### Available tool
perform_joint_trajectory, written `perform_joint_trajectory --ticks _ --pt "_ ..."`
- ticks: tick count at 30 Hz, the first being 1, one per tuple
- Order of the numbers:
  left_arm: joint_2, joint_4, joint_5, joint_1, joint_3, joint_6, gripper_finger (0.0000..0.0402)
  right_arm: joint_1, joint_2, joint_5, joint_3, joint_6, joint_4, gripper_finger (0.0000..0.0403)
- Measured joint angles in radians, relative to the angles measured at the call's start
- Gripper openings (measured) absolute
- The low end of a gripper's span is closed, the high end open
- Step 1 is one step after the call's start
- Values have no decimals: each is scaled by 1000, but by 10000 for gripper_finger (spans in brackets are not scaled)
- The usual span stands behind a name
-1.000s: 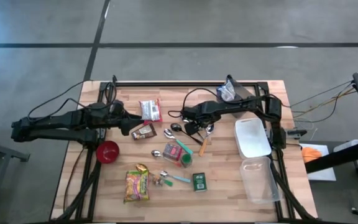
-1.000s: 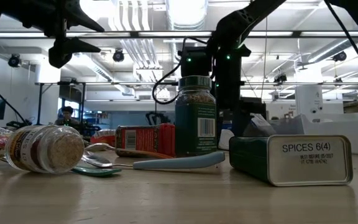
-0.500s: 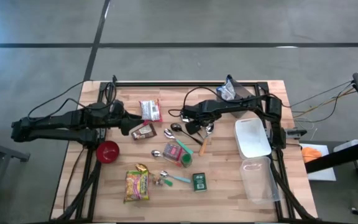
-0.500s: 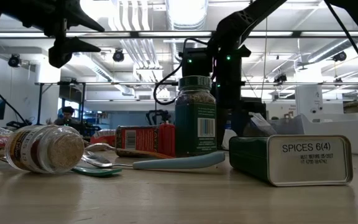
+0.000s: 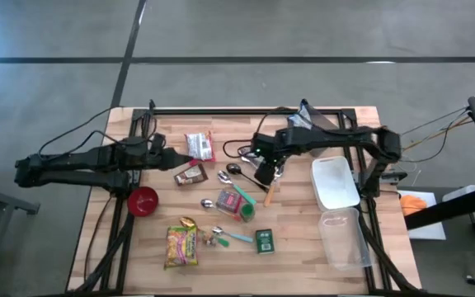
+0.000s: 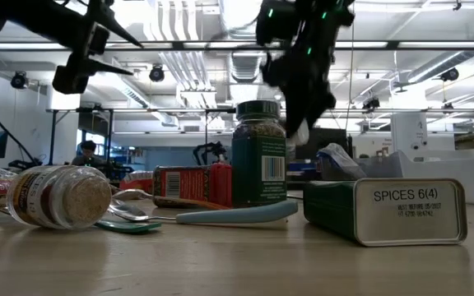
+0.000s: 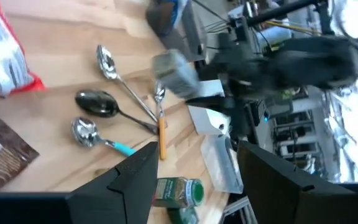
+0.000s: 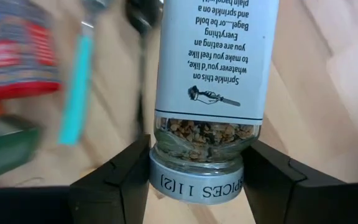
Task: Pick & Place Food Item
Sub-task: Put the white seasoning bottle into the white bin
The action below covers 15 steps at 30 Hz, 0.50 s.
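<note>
Right tool point(image 8: 197, 163) — clamped on seasoning jar point(image 8: 211, 81), above counter point(image 5: 303, 256). Spoons point(image 5: 231, 172) beneath jar; green spice bottle point(image 6: 259, 154) nearby. Left tool point(image 7: 194, 180) — parted, empty.

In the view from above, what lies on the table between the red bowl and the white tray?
In the high view, between the red bowl and the white tray lie a small spoon, a red packet and a green-capped jar.

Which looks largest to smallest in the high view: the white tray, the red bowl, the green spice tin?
1. white tray
2. red bowl
3. green spice tin
All three lie on the table, so nearness to the camera hardly skews this.
</note>
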Motion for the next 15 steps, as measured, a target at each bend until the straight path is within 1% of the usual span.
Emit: perform_joint_trajectory --ticks 4,7,11,15 --pt "55 21 15 15 0 -85 220 30 -79 -1 1 -22 15 197" --pt "107 63 52 40 0 -134 220 57 -126 0 1 -26 45 197" --pt "190 190 130 77 0 -150 220 94 -156 0 4 -41 80 197" --pt "271 349 225 111 0 -159 228 124 -148 0 30 -46 78 197"
